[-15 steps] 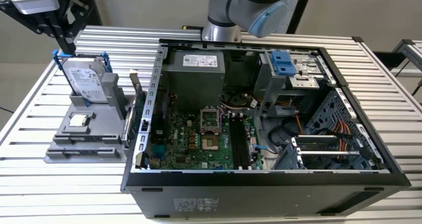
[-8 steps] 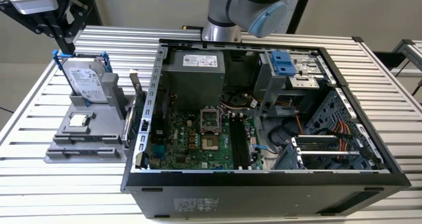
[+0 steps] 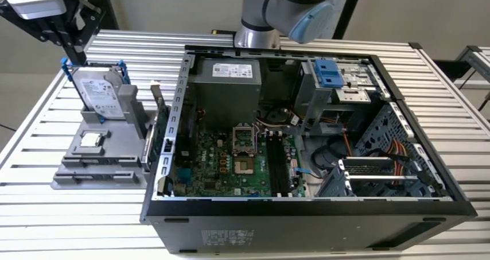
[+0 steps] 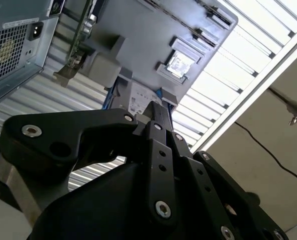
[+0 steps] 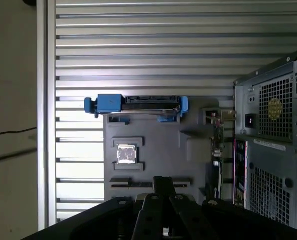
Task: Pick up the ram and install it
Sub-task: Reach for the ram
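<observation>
Claw (image 5: 164, 181) clenched, empty; ram (image 5: 216, 147) stands edge-on just beside the PC case (image 5: 268, 150); I reckon any offset clips the case or skews the stick.

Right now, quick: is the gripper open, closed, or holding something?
Gripper: looks closed, holding nothing; the ram stands in the grey holder beside the case.

Your exterior view looks down from above on the open computer case (image 3: 306, 205) and grey holder (image 3: 123, 151), while both wrist views sight past the pincer (image 5: 163, 182) onto that same holder beneath it, the first straight down, the second aslant.
</observation>
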Motion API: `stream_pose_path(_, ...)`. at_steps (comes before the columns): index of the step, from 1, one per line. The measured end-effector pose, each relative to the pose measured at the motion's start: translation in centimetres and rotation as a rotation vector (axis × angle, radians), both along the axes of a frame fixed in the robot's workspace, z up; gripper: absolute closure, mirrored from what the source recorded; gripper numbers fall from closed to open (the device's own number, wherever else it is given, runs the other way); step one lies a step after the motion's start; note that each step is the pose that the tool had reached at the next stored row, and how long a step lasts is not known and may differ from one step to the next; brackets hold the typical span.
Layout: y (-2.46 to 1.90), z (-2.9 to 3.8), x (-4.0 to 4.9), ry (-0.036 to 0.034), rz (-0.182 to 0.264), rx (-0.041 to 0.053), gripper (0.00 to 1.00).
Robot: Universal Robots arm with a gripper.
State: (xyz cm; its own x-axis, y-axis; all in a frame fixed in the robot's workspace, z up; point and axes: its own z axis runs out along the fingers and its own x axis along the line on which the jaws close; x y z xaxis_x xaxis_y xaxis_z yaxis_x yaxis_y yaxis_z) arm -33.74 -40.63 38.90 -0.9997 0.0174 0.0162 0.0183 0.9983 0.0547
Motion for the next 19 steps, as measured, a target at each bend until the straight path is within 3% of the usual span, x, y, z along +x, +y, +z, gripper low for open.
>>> stream_pose_path(10,-0.97,-0.25,0.0,0.0,0.0,0.0003,1.0)
stream_pose_path(19,-2.52,-0.41,0.0,0.0,0.0,0.0028,1.0)
